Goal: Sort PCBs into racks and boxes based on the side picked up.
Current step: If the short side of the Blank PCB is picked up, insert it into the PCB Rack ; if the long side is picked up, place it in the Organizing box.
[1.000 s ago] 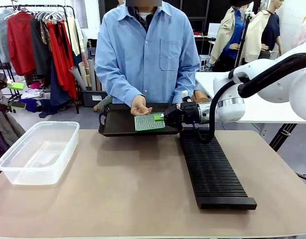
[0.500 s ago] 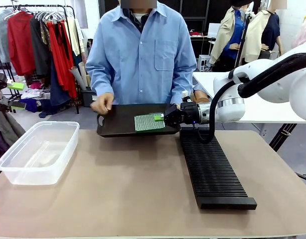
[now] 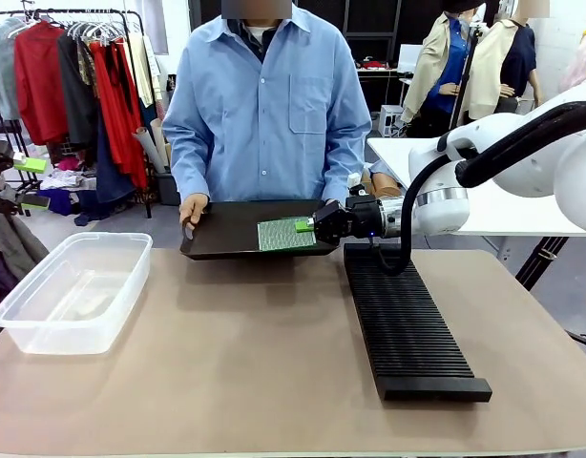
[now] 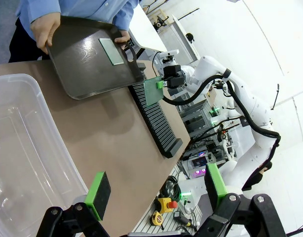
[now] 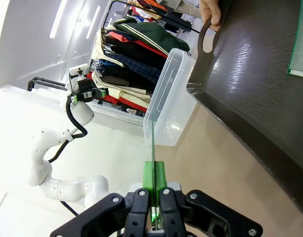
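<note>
1. Since one second ago, one hand (image 3: 192, 210) of the person has been taken away from above the board. It is now closed on the handle of the black tray (image 3: 226, 239), at the end nearer to the clear box (image 3: 73, 291). The tray has been shifted a little toward that side.
2. The right gripper (image 3: 305, 226) has been kept in the same place.
3. The right arm is brought in from the right side. Its wrist is held level and is pointed toward the robot's left, above the far end of the black rack (image 3: 408, 324).
4. The right gripper's fingers are pressed together on one short edge of the held PCB (image 3: 282, 236). This board is kept in the air in front of the tray, with its dotted face turned toward the front camera.
5. In the left wrist view, a second PCB (image 4: 111, 51) is seen lying flat on the tray, and the other hand (image 4: 123, 35) is seen at the tray's opposite handle.
6. The left gripper (image 4: 156, 187) is spread wide with nothing between its pads. It is held above the table (image 3: 274, 363), beside the clear box.
7. The slots of the rack nearest to the camera are seen without boards.
</note>
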You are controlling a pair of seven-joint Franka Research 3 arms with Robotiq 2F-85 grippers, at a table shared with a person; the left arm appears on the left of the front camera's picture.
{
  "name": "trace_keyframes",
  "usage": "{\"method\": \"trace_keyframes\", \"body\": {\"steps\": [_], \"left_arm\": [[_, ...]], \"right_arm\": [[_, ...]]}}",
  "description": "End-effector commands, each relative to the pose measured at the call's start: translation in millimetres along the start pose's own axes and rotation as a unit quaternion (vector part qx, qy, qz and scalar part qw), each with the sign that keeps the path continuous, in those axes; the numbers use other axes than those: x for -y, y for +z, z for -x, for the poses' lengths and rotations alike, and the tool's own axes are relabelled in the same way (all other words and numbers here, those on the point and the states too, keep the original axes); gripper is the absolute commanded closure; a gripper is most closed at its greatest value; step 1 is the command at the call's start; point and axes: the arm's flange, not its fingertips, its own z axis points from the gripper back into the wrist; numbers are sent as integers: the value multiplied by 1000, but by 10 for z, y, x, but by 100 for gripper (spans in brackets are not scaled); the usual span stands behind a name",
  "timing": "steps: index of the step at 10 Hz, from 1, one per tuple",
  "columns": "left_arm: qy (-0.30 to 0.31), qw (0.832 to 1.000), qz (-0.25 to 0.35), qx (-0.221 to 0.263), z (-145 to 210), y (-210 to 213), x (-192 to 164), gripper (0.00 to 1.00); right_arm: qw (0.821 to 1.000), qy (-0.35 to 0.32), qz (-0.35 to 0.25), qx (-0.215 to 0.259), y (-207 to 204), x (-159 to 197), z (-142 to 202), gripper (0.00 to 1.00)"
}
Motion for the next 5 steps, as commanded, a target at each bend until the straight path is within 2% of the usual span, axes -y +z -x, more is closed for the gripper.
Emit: {"method": "trace_keyframes", "body": {"steps": [1, 5], "left_arm": [[-1, 1000, 4, 1, 13, 2, 19, 0], [-1, 1000, 4, 1, 13, 2, 19, 0]], "right_arm": [[1000, 5, 0, 3, -14, -12, 20, 100], [1000, 5, 0, 3, -14, -12, 20, 100]]}}
